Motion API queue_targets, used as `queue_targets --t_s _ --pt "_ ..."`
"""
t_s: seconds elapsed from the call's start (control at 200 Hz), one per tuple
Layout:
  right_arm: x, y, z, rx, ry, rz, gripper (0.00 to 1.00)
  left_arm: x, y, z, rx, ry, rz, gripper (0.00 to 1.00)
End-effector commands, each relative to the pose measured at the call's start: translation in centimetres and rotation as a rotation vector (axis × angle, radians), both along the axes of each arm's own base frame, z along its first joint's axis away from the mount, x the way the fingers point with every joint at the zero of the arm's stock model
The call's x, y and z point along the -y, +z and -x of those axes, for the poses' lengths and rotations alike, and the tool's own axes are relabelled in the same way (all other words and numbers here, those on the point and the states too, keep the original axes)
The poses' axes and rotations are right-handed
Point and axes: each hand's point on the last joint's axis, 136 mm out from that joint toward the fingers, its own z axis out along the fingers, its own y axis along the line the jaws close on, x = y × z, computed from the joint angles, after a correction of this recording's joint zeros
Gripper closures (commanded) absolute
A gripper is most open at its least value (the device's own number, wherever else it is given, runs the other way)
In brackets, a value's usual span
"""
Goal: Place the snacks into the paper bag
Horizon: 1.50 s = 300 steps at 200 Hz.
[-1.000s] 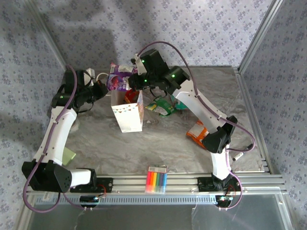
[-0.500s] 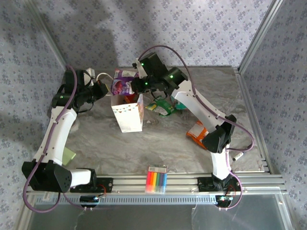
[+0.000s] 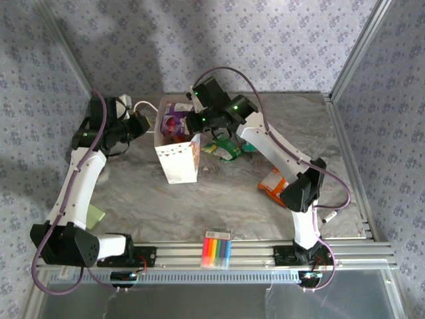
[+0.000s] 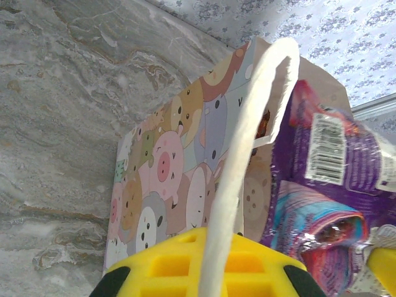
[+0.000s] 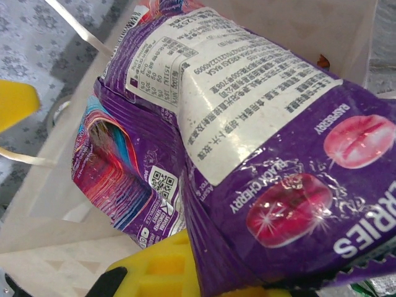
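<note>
- Right gripper (image 3: 190,123): closed on one end of the purple packet (image 3: 174,123), with nothing else in it.
- Left gripper (image 3: 142,123): closed on the paper bag (image 3: 178,163) by its cord handle (image 4: 247,142).
- Purple packet: hangs from your right fingers at the bag's mouth. Its long axis runs away from the fingers, and the free end points down into the bag.
- Risk: the crumpled free end may snag the rim below your right gripper and tip the light bag.
- Risk: if the cord slips from your left fingers, the mouth will likely close.
</note>
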Motion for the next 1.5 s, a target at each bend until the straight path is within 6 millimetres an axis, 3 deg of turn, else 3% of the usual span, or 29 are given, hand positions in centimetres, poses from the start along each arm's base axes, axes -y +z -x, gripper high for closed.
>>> queue_targets --t_s 0.0,0.685,1.119,1.494 --pt "1.2 1.6 0.4 0.045 -0.004 0.009 1.0 0.3 0.3 -0.1 0.0 -0.011 0.028 1.0" --pt "0.4 0.2 1.7 0.012 0.055 0.056 1.0 0.1 -0.2 0.0 -0.013 -0.002 0.027 0.97" --pt "0.4 1.4 2.6 0.04 0.074 0.053 0.91 0.2 -0.1 0.0 -0.01 -0.007 0.025 0.97" --pt "0.4 -0.1 3.1 -0.011 0.086 0.094 0.92 0.2 -0.1 0.2 -0.015 -0.011 0.024 0.97"
